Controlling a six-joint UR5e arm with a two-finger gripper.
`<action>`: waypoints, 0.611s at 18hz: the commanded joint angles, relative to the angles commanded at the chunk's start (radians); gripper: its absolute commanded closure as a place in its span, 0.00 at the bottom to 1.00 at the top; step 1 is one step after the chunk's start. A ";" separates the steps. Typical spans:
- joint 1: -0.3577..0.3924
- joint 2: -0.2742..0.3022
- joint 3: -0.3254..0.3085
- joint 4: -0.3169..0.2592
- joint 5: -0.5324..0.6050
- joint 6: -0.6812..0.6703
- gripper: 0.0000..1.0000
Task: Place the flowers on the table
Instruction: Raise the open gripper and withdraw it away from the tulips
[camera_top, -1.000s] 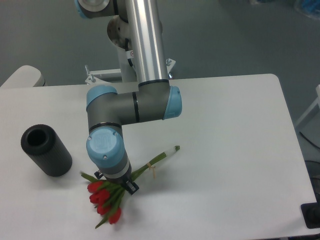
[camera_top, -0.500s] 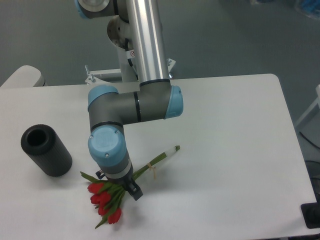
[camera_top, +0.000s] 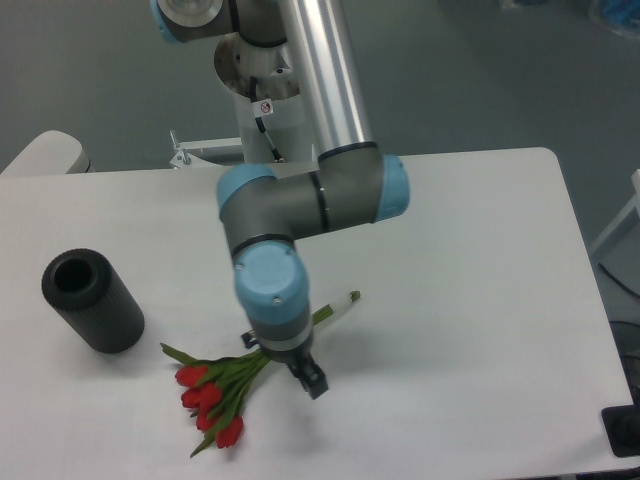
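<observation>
Arm (camera_top: 300, 205) shifted right; flowers (camera_top: 225, 385) flat, stems up-right.

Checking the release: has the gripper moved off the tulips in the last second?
Yes. The gripper has shifted right, away from the black cylinder; the tulips stay put.

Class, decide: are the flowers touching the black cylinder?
Apart. The fixed camera shows bare white table between the flowers and the black cylinder.

Red buds and green stems on the flowers (camera_top: 215, 392), white table (camera_top: 470, 300), black cylinder (camera_top: 92, 300)
</observation>
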 joint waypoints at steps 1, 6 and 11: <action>0.014 0.000 0.000 0.000 0.000 0.026 0.00; 0.058 -0.005 0.006 0.000 -0.005 0.114 0.00; 0.110 -0.012 0.012 0.011 -0.006 0.232 0.00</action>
